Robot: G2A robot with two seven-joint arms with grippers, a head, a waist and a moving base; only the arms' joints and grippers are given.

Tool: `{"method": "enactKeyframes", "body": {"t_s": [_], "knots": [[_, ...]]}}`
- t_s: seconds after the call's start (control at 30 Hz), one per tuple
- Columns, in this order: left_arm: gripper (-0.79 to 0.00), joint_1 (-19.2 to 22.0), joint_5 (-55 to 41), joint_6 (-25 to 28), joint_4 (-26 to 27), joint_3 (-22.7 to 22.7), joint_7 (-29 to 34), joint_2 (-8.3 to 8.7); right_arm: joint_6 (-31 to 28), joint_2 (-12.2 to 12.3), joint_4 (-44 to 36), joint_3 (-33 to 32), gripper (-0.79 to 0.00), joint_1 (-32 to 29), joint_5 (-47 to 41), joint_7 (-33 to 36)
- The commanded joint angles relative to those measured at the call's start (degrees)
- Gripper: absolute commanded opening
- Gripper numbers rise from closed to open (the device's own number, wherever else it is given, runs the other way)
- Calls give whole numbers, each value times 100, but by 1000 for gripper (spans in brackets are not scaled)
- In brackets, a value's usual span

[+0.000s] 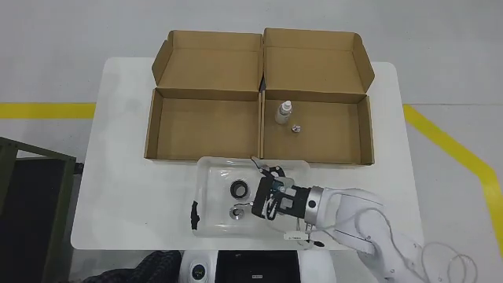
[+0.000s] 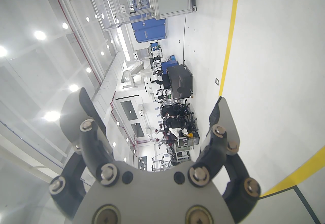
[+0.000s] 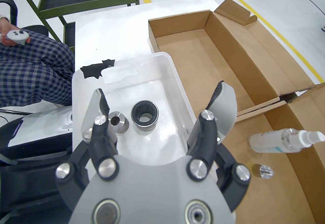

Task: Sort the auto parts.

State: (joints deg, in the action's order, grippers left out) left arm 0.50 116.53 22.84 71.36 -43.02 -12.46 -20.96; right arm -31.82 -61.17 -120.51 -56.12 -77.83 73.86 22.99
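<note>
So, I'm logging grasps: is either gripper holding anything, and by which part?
Nothing is held. The right gripper is open above the clear bin; the left gripper is open and empty.

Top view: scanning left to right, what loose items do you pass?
Black tape → black ring → spray bottle. Silver cylinder overlaps the ring's span, so it is left unranked.
</note>
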Motion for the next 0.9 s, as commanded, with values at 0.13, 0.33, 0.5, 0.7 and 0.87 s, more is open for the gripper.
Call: {"method": "enactKeyframes", "body": {"t_s": [0.13, 0.33, 0.5, 0.7, 0.87], "knots": [[0, 0, 0, 0, 0, 0, 0, 0, 191, -78, 297, 350, -151, 202, 350, 50], [0, 0, 0, 0, 0, 0, 0, 0, 285, -160, 568, 626, -175, 400, 443, 195], [0, 0, 0, 0, 0, 0, 0, 0, 296, -224, 757, 847, -172, 523, 465, 304], [0, 0, 0, 0, 0, 0, 0, 0, 375, -291, 962, 1001, -179, 645, 469, 409], [0, 0, 0, 0, 0, 0, 0, 0, 415, -338, 1127, 1091, -188, 722, 484, 453]]}}
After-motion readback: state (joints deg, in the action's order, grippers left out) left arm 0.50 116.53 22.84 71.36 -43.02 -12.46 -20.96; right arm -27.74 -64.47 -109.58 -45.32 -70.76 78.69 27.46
